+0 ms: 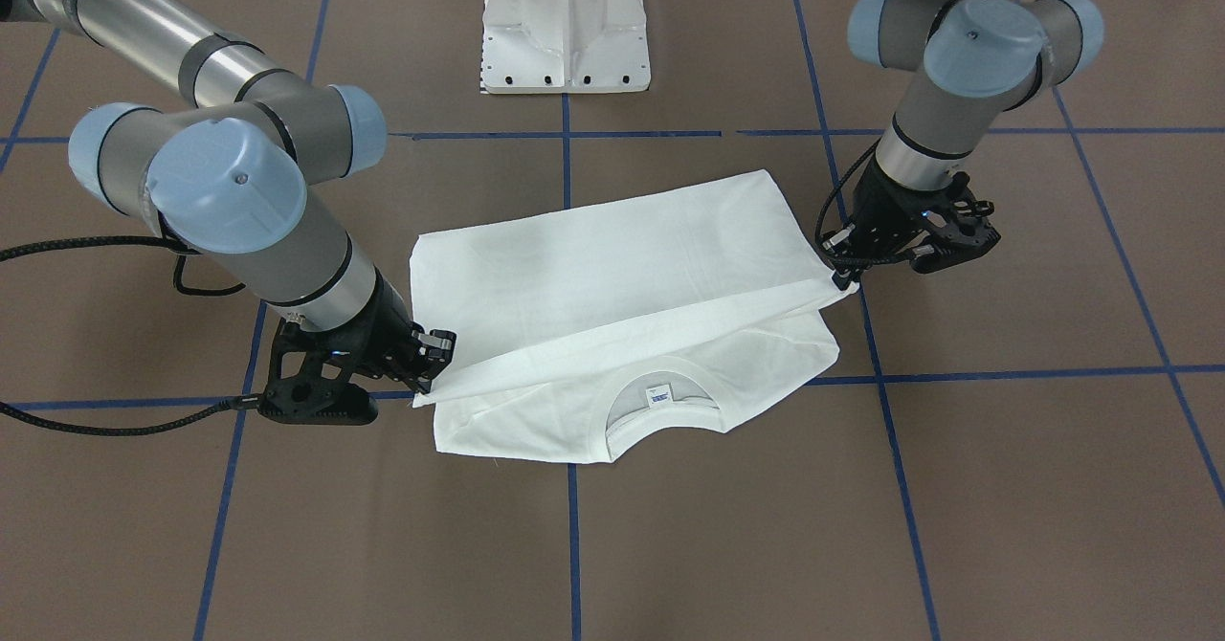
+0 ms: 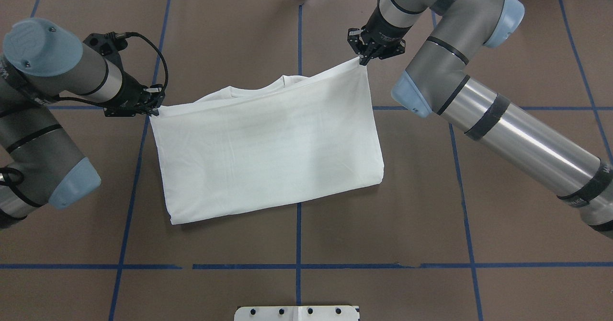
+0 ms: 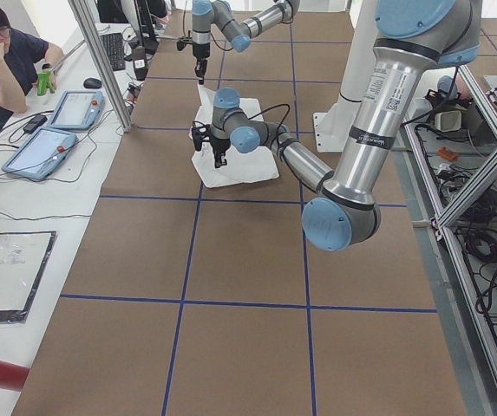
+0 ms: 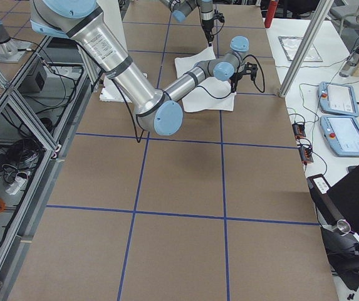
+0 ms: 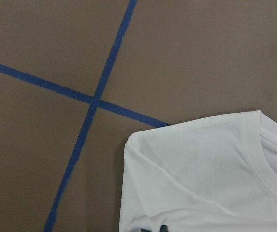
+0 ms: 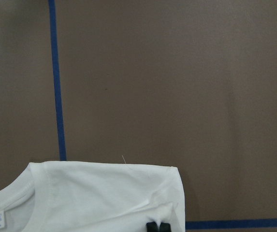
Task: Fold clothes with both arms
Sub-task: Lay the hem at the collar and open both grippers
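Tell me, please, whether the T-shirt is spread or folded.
Partly folded: the T-shirt has its lower half doubled over the body, corners pinched by the left hand and right hand, collar uncovered.

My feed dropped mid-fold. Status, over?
Left gripper shut on T-shirt corner, right gripper shut on the other. Held edge lifted, collar uncovered. Nothing seen in the way.

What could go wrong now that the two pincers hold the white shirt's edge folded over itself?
The left pincer and right pincer each pinch only a corner tip of the shirt, so one corner could slip out and drop the fold. The held edge runs slanted across the shirt, so the fold might land crooked near the collar.
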Robot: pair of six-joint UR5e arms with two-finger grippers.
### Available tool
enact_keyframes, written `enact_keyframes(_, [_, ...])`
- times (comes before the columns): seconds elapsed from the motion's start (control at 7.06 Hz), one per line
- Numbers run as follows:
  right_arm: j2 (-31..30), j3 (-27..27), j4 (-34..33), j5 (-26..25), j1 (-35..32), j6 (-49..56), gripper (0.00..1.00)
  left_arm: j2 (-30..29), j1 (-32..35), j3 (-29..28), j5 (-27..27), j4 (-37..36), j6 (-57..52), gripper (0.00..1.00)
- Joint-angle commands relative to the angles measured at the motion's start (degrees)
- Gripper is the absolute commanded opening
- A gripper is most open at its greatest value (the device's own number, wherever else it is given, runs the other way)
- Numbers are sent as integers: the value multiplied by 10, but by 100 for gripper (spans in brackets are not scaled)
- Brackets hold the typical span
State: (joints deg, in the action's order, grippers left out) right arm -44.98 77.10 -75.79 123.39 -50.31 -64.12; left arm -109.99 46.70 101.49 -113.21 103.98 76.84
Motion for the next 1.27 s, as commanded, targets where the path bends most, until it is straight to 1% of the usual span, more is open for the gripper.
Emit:
enact_keyframes(0.0, [15,-26,6,-2,-1,0,0,-19,2,-47,2,22,-3,0])
enact_keyframes(0.28, [21,-40,5,-3,-1,0,0,-19,20,-56,2,23,-5,0])
enact_keyframes(0.57, [20,-44,5,-7,-1,1,0,-21,30,-66,3,23,-42,0])
enact_keyframes(0.99, [25,-47,5,-7,1,0,0,-36,30,-69,2,22,-40,0])
enact_keyframes(1.13, [33,-56,5,-7,2,0,0,-41,30,-69,0,21,-39,0])
